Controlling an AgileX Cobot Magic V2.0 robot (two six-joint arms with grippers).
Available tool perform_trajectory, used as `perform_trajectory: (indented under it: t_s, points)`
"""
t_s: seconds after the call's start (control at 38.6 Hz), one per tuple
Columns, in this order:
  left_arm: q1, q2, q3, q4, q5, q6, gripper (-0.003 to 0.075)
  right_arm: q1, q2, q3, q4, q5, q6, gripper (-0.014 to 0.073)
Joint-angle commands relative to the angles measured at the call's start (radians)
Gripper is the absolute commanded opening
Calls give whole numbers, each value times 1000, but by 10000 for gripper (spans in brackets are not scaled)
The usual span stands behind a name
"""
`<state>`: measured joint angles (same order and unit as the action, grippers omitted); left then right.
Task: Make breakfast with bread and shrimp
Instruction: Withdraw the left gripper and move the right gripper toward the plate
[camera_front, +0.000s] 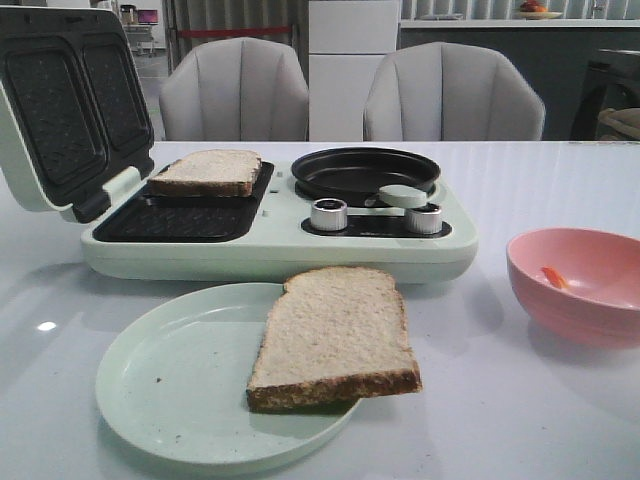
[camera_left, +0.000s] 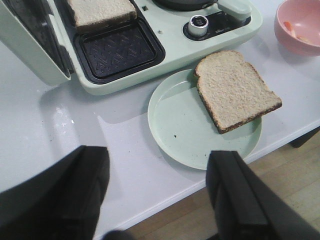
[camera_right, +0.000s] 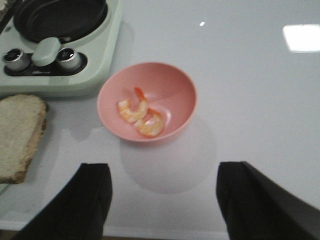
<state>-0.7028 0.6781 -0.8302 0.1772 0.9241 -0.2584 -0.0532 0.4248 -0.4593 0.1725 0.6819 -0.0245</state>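
Shrimp waited in the bowl, one slice in the maker, one on the plate

The likely step was fetching a shrimp (camera_right: 141, 116): the right pincer (camera_right: 162, 200) hung above the table, spread wide and holding nothing, with the pink bowl (camera_right: 180, 90) just ahead of its fingertips, so it would do well to drop straight in and close gently on one curled piece, clear of the bowl's wall. The left pincer (camera_left: 160, 195) also hovered spread and empty, over the table's near edge; the plate (camera_left: 175, 120) lay just ahead of it, bearing a bread slice (camera_left: 232, 90) that overhung the rim, and the second slice (camera_left: 100, 11) sat farther ahead in the open sandwich maker (camera_left: 175, 50).
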Motion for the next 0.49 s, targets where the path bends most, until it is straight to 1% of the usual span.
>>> perform_trajectory:
  t_s: [0.0, 0.13, 0.26, 0.34, 0.47]
  points:
    - [-8, 0, -25, 3, -74, -3, 479, 10, 81, -25, 151, -5, -50, 551]
    - [-8, 0, -25, 3, -87, -3, 479, 40, 193, -25, 344, 50, -185, 551]
    - [-8, 0, -25, 3, -100, -3, 479, 96, 315, -25, 566, 44, -340, 551]
    - [-8, 0, -25, 3, -100, -3, 479, 128, 383, -25, 665, 26, -413, 551]
    - [-8, 0, -25, 3, -100, -3, 479, 194, 510, -25, 782, -13, -494, 551]
